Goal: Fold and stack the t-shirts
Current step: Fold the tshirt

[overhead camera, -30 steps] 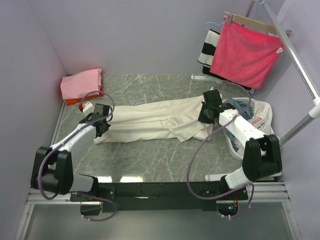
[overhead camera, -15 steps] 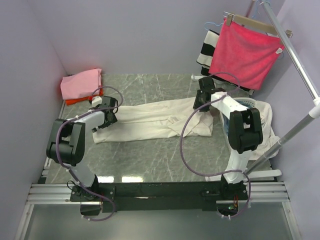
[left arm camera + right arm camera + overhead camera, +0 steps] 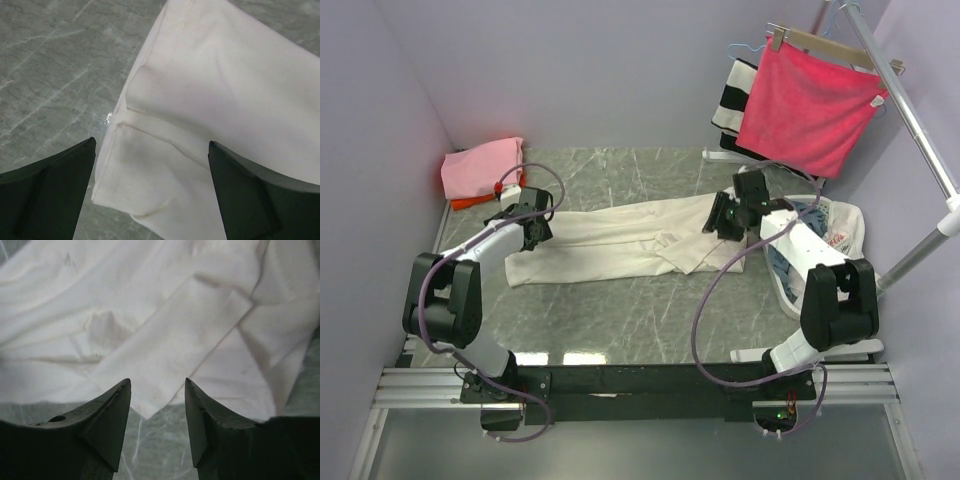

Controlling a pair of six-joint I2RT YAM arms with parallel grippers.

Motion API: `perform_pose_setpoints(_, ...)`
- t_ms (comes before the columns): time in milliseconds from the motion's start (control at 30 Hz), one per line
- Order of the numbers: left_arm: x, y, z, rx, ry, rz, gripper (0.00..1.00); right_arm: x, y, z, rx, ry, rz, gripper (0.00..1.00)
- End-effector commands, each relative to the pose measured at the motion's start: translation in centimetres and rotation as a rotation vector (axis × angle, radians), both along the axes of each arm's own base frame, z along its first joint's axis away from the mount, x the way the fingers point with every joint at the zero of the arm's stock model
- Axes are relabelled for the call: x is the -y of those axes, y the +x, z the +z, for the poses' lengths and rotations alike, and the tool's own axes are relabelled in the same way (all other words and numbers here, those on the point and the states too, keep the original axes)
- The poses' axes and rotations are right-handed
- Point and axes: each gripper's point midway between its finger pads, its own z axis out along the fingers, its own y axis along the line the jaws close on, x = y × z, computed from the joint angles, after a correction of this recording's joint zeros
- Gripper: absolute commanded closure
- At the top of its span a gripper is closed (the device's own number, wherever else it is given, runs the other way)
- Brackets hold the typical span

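A cream t-shirt [image 3: 620, 238] lies folded lengthwise into a long band across the marble table [image 3: 620, 310]. My left gripper [image 3: 528, 232] hovers wide open over the band's left end [image 3: 210, 90], nothing between its fingers [image 3: 50, 195]. At the band's right end, where a sleeve is folded over [image 3: 175, 340], my right gripper [image 3: 718, 220] stands open and empty above the cloth. A pink t-shirt [image 3: 482, 166] rests folded on an orange-red one [image 3: 470, 203] in the far left corner.
A bright red cloth [image 3: 808, 105] on a wooden hanger and a black-and-white striped cloth [image 3: 732, 100] hang from a rack at the back right. A white laundry basket with clothes [image 3: 825, 235] sits under the right arm. Purple walls close in the table.
Both grippers have opened and let go of the cream t-shirt's ends. The shirt still lies as a folded band.
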Motion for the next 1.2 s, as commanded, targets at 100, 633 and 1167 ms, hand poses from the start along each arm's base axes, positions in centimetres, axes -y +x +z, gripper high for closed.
perform_pose_setpoints(100, 2.2, 0.1, 1.9, 0.082, -0.1, -0.081, 0.01, -4.4, -5.2, -2.9, -0.111, 0.249, 0.072, 0.47)
perform_pose_setpoints(633, 3.3, 0.2, 1.8, 0.093, -0.151, -0.121, 0.01, -4.9, -4.8, -5.5, -0.147, 0.238, 0.052, 0.45)
perform_pose_setpoints(1167, 3.1, 0.4, 1.1, 0.066, -0.136, -0.114, 0.01, -5.2, -2.9, -3.4, -0.065, 0.233, 0.076, 0.92)
